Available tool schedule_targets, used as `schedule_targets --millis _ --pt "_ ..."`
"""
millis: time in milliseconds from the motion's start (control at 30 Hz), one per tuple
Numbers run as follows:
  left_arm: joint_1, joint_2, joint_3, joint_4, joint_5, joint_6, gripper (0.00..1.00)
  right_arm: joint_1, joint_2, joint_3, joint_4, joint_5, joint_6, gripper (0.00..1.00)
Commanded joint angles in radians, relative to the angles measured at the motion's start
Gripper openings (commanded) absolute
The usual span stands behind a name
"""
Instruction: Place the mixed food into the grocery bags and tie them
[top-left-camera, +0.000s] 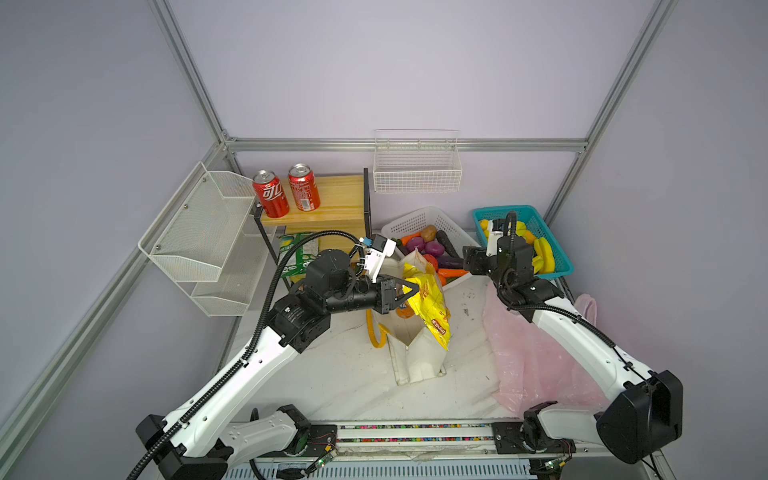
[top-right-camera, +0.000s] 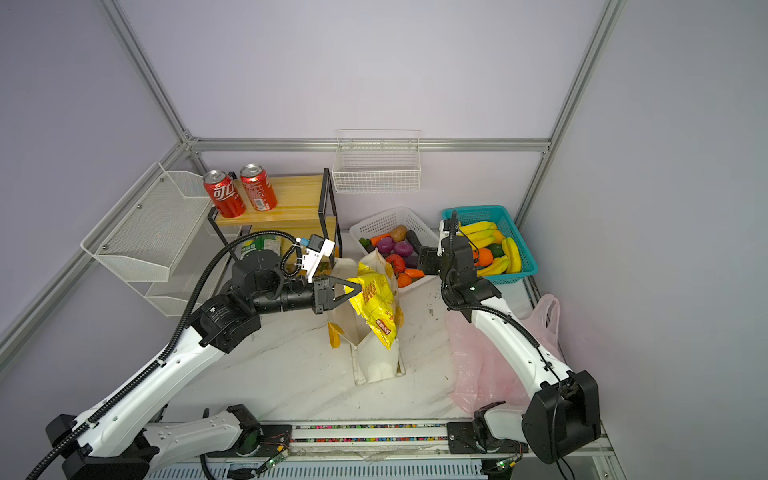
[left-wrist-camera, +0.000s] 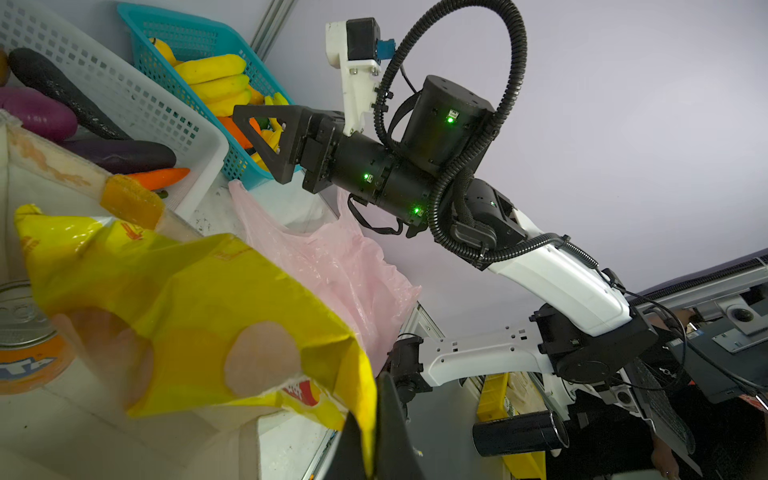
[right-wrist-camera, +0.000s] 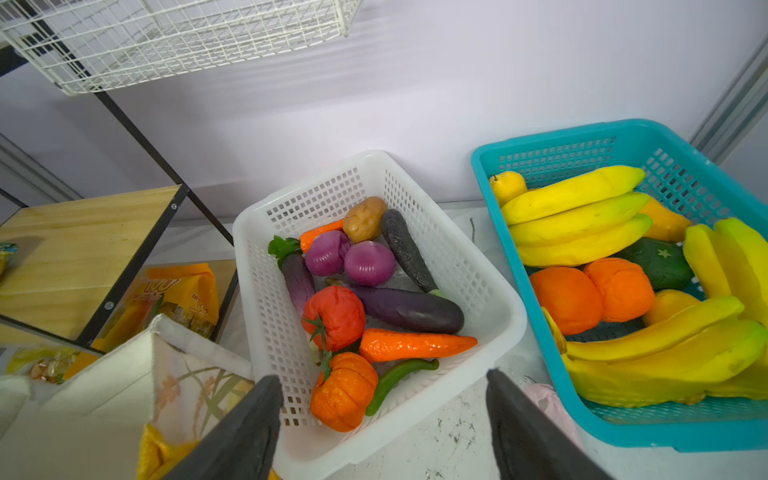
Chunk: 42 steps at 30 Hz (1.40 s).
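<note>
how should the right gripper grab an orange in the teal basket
Probably across the round middle, from straight above: the orange lies uncovered, but bananas, its twin and the teal basket wall hem its sides. The right gripper is open.

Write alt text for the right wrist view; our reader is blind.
The right gripper, fingers open, faces a white basket of vegetables, with a teal basket of bananas and oranges beside it. A cream tote and a wooden shelf sit on the white basket's other side.
</note>
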Motion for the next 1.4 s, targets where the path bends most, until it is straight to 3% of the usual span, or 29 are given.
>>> schedule_targets --millis 0,200,333,667,867,1000,1167,1367 --pt "-0.007 -0.015 -0.024 0.01 -0.006 -0.032 0.0 -0.004 -0.031 -0.019 -0.004 -0.054 -0.015 0.79" --pt "-0.01 0.015 -0.014 0.01 -0.039 -0.057 0.0 0.011 -0.164 -0.059 0.02 -0.339 -0.07 0.76" --pt "-0.01 0.029 -0.014 0.031 -0.065 -0.086 0.0 0.097 -0.285 -0.063 -0.032 -0.4 -0.108 0.74" --pt "-0.01 0.071 -0.017 0.077 -0.091 -0.133 0.0 0.467 -0.397 -0.017 -0.251 -0.311 -0.129 0.75" --pt "-0.01 0.09 0.001 0.079 -0.088 -0.138 0.0 0.591 -0.397 -0.044 -0.329 -0.21 -0.098 0.75" --pt "-0.01 0.097 0.007 0.082 -0.08 -0.138 0.0 0.608 -0.403 -0.1 -0.316 -0.088 -0.059 0.64" --pt "-0.009 0.1 0.006 0.083 -0.074 -0.139 0.0 0.609 -0.376 -0.133 -0.322 -0.05 -0.054 0.51" --pt "-0.01 0.103 -0.012 0.096 -0.078 -0.128 0.0 0.609 -0.374 -0.078 -0.374 -0.049 -0.051 0.1"
